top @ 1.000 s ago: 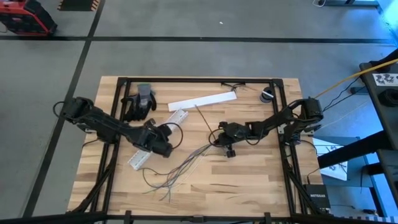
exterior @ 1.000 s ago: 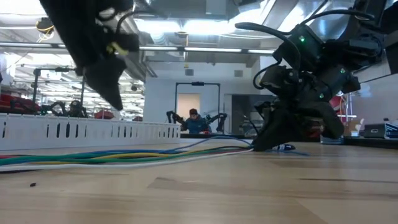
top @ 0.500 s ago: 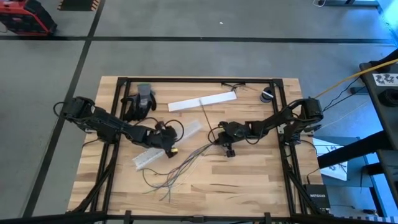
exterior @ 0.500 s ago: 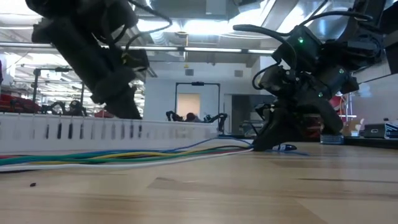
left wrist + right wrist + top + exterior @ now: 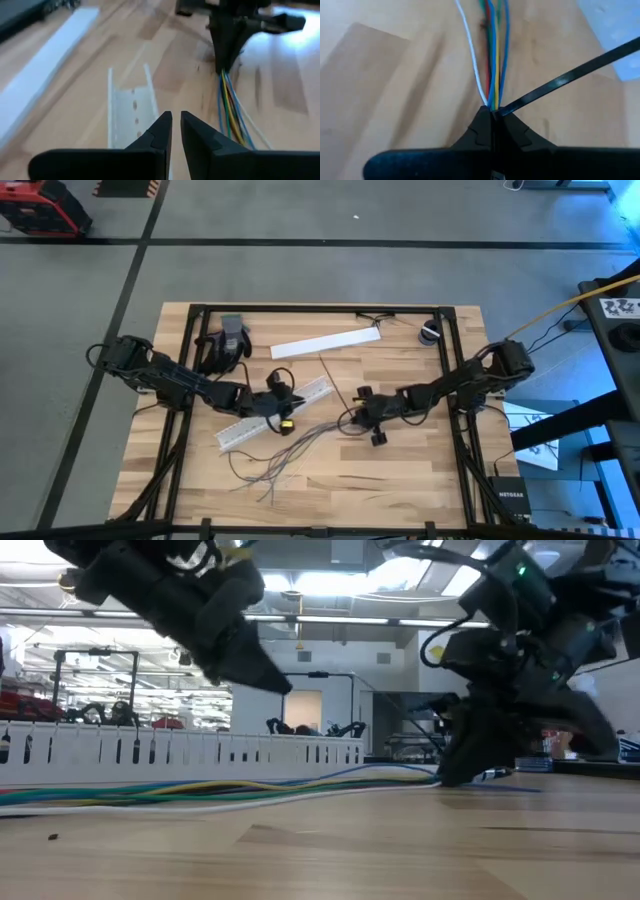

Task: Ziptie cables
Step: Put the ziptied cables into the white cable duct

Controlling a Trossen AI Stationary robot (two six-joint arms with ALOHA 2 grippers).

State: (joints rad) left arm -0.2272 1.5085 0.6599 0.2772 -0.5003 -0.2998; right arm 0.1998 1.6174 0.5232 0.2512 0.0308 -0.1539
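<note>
The cables (image 5: 296, 444) are a bunch of thin coloured wires fanned out on the wood, gathered at one end (image 5: 492, 95). My right gripper (image 5: 349, 418) is shut on that gathered end, together with a black zip tie (image 5: 570, 75). My left gripper (image 5: 288, 416) hovers shut and holding nothing above the white slotted channel (image 5: 270, 416); it points toward the right gripper. In the left wrist view, its fingertips (image 5: 176, 129) stand over the channel's end (image 5: 131, 100). In the low view it (image 5: 283, 688) is well above the table. My right gripper pinches the cables' gathered end (image 5: 493, 104) between its two fingers, along with one end of the zip tie (image 5: 506, 110). It comes down at a slant from the table's right, along the wires. The wires lie slack on the table (image 5: 200, 792); the zip tie sticks out sideways.
A flat white strip (image 5: 326, 342) and a grey-and-black glove (image 5: 226, 342) lie toward the far edge. A small round object (image 5: 430, 333) sits at the far right corner. The black frame rails (image 5: 180, 440) run along both sides. Bare wood lies near the front edge.
My left gripper has moved toward the table's right and slightly up, closing in on the right gripper. The white channel's far end has swung to the right while its near end stayed. My right gripper has shifted a little toward the near edge, taking the cables' gathered end along.
</note>
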